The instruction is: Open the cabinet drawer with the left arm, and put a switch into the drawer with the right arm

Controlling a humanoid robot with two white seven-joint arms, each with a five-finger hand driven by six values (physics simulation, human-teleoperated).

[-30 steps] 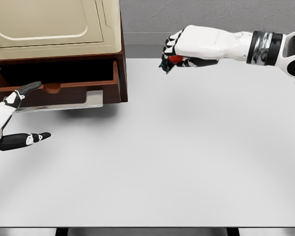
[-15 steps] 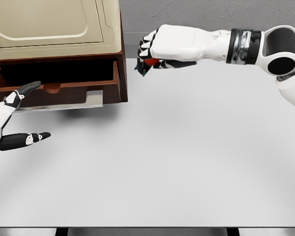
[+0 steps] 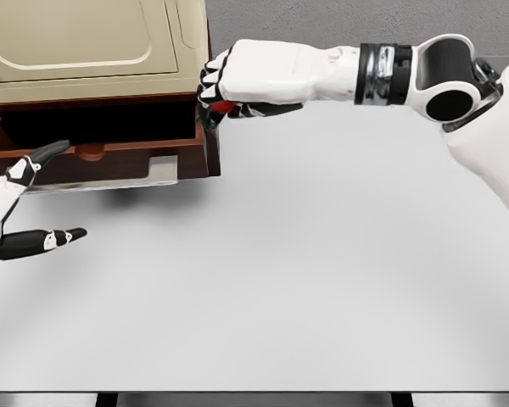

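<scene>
At the right front corner of the open cabinet drawer [image 3: 97,136], as the head view showed it, the right hand [image 3: 229,85] was curled around the switch [image 3: 226,107], which sat in the fist above the drawer's right wall, not yet over the cavity. Only a small red patch and a dark edge showed beneath the fingers [image 3: 210,83]; the rest of the body was hidden, so its full shape could not be told.

Handling, as judged from that view: the switch appeared small, rigid and light — a hard part that one hand enclosed almost wholly. Such a casing was likely smooth, so a firm wrap around the body, as seen, suited it better than a fingertip pinch. A release low inside the drawer would limit bouncing.

Drawer condition: pulled out of the brown cabinet [image 3: 210,127], its dark interior exposed, with a rounded handle [image 3: 90,153] on its front.

The left hand [image 3: 25,203] was at the lower left edge over the white table [image 3: 322,271], fingers spread and holding nothing — fingers near the drawer front, thumb extended below.
</scene>
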